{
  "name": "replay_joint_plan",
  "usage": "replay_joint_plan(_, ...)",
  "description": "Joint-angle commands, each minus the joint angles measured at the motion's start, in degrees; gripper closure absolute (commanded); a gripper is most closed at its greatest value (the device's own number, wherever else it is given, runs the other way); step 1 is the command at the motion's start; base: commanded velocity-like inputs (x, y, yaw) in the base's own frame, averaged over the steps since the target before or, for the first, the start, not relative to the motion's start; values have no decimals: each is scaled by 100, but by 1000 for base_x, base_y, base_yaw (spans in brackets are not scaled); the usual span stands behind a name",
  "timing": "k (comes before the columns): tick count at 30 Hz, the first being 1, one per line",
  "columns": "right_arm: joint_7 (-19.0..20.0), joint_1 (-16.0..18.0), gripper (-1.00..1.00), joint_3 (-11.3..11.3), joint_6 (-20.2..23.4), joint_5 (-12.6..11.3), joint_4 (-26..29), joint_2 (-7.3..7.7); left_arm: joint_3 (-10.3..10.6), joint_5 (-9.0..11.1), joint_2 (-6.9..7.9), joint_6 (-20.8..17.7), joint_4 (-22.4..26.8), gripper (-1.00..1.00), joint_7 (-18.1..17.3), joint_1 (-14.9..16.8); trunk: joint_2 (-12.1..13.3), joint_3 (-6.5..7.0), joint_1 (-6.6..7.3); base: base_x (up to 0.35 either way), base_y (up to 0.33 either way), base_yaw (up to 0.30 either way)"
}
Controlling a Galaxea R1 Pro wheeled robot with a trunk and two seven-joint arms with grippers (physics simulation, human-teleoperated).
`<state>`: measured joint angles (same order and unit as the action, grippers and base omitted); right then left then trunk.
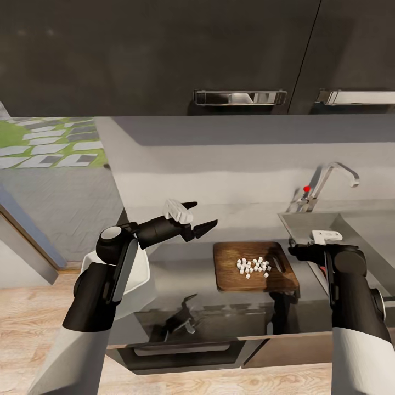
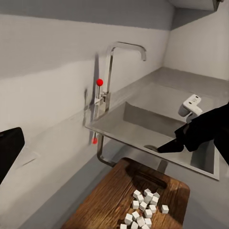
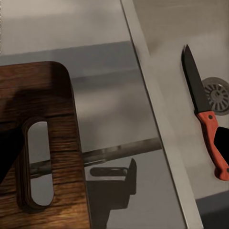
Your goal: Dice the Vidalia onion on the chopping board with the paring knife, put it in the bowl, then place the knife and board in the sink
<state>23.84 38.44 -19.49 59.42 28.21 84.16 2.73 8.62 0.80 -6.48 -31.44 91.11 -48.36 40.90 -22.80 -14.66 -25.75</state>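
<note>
The left claw (image 1: 198,216) is held wide open and empty above the glossy grey tabletop (image 1: 181,274); the right claw's state cannot be told.

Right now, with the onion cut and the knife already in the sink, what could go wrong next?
1. The onion cubes lie loose on the board; tilting it could spill them beside the bowl.
2. The right gripper is close to the board's slot end and may push it.
3. The knife lies by the drain; the board may land on it.

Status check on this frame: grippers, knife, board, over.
Left gripper open, hovering over countertop. Paring knife lying in sink. Diced onion on chopping board, not yet in bowl. Right gripper state unclear.
</note>
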Motion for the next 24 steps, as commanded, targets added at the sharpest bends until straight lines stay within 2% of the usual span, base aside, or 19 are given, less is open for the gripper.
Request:
replay_joint_plan(1,59,6,-100,-3,17,57,5,0,-3,8,-3,-46,3,-100,-16,6,-11,-11,-3,0,0,0)
replay_joint_plan(18,59,6,-100,67,9,53,4,-8,0,8,-3,-46,3,-100,-24,6,-11,-13,-3,0,0,0)
replay_joint_plan(24,59,-1,-100,59,15,53,0,-10,-12,8,-7,-58,1,-100,-33,6,-11,-55,-3,0,0,0)
